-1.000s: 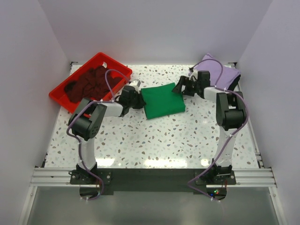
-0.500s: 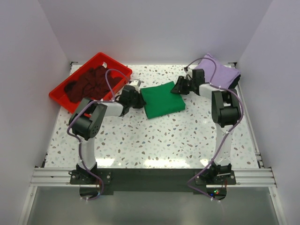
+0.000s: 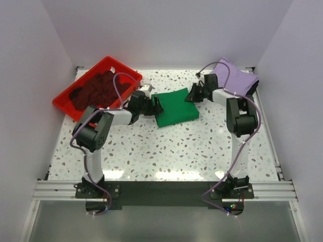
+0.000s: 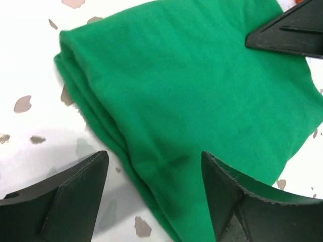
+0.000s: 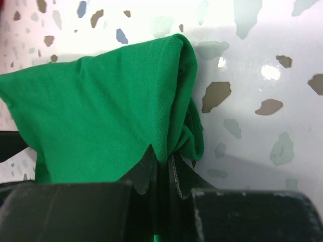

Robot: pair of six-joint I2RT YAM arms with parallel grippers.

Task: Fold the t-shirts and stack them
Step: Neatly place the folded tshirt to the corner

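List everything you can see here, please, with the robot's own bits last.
green t-shirt: one, bright green, folded, table centre.
maroon t-shirt: at least one, dark maroon, crumpled in the tray.
lavender t-shirt: one, lavender, back right corner.
tray: one, red, back left.
table: one, white, speckled.
left end effector: one, black, open at the green t-shirt's left edge.
right end effector: one, black, pinching its far right corner.

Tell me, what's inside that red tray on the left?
Crumpled dark maroon t-shirt cloth fills the red tray. Whether it is one shirt or several is unclear, and the heap hides most of the tray's floor and anything beneath.
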